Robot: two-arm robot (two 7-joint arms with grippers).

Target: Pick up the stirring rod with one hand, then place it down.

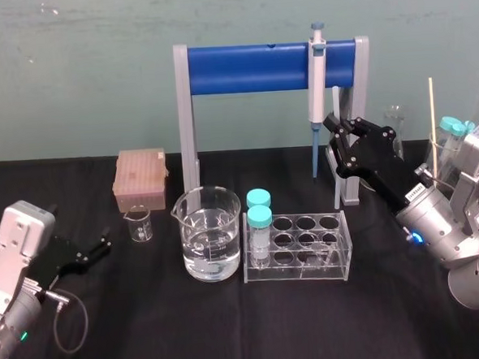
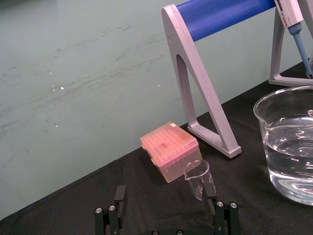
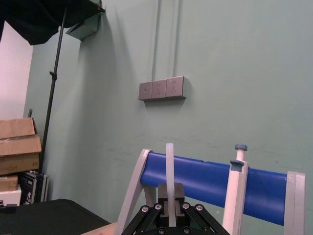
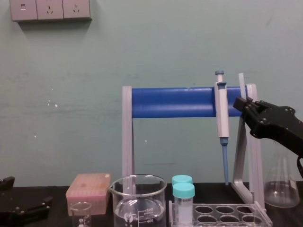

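Observation:
The stirring rod (image 3: 169,171) is a thin translucent-white stick standing upright between the fingers of my right gripper (image 3: 169,198), which is shut on it. In the chest view the rod (image 4: 241,84) rises above the right gripper (image 4: 244,103), held high just in front of the blue stand's right post. From the head the right gripper (image 1: 335,130) hovers above the table beside the hanging pipette, with the rod (image 1: 337,100) sticking up from it. My left gripper (image 1: 97,247) rests open low at the table's left, its fingers (image 2: 118,197) wide apart.
A grey-and-blue pipette (image 1: 318,93) hangs on the blue-barred stand (image 1: 249,69). A large beaker of water (image 1: 211,245), a clear tube rack (image 1: 308,244) with two teal-capped tubes, a small beaker (image 1: 139,225) and a pink tip box (image 1: 141,177) stand in front. A flask (image 4: 281,187) and a tan stick (image 1: 432,127) are at right.

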